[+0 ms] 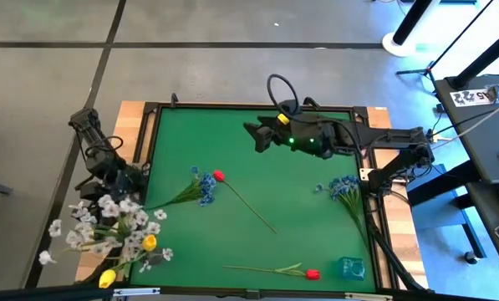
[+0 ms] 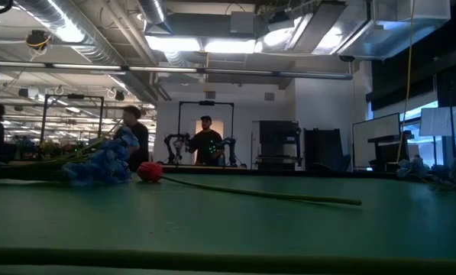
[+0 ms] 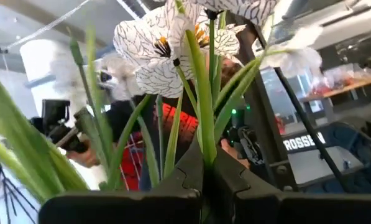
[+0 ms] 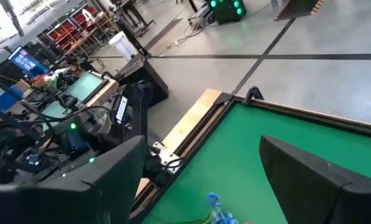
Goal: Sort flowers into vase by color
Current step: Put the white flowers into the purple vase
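Green table [image 1: 299, 234], flowers scattered; white-yellow bunch off its left edge.
L gripper [image 1: 119, 180] at left edge, fingers pressed shut on a white flower [image 3: 166, 46] stem. Blue flower [image 1: 206, 186] & red tulip [image 1: 219, 176] mid-table, stems slanting. R gripper [image 1: 253, 134] above far-centre, fingers spread, empty: nearer arm, tulip lies toward near side.
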Available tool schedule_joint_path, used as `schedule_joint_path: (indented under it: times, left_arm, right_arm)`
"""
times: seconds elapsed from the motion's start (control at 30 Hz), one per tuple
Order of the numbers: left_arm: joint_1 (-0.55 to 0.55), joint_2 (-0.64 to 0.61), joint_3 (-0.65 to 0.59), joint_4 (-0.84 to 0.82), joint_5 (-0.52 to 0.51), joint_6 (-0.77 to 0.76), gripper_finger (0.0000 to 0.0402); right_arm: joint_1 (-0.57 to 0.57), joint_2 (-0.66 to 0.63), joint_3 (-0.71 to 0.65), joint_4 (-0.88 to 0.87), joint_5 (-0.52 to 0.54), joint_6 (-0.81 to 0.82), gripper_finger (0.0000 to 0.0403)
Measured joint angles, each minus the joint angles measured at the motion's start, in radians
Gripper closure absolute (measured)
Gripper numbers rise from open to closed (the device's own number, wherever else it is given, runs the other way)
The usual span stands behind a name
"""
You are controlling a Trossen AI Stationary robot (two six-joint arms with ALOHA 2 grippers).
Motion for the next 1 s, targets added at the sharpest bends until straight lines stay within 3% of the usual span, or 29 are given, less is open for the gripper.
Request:
schedule_joint_path:
  times: [0.17, 0.47, 0.77, 1.0]
  left_arm:
    - [0.0, 0.0, 0.0, 0.015, 0.048, 0.061, 0.0401]
    - [0.0, 0.028, 0.0, -0.021, 0.048, 0.045, 0.0401]
    - [0.0, 0.092, 0.0, -0.11, 0.037, -0.086, 0.0401]
    - [0.002, 0.09, 0.0, -0.11, -0.011, -0.38, 0.0375]
  right_arm:
    - [0.003, 0.0, 0.0, -0.003, 0.0, 0.001, 0.0086]
    - [0.003, 0.0, 0.0, -0.004, 0.009, 0.0, 0.0086]
    - [-0.005, 0.002, 0.0, -0.064, 0.011, 0.001, 0.0086]
    - [-0.006, 0.012, 0.0, -0.069, 0.008, -0.007, 0.0086]
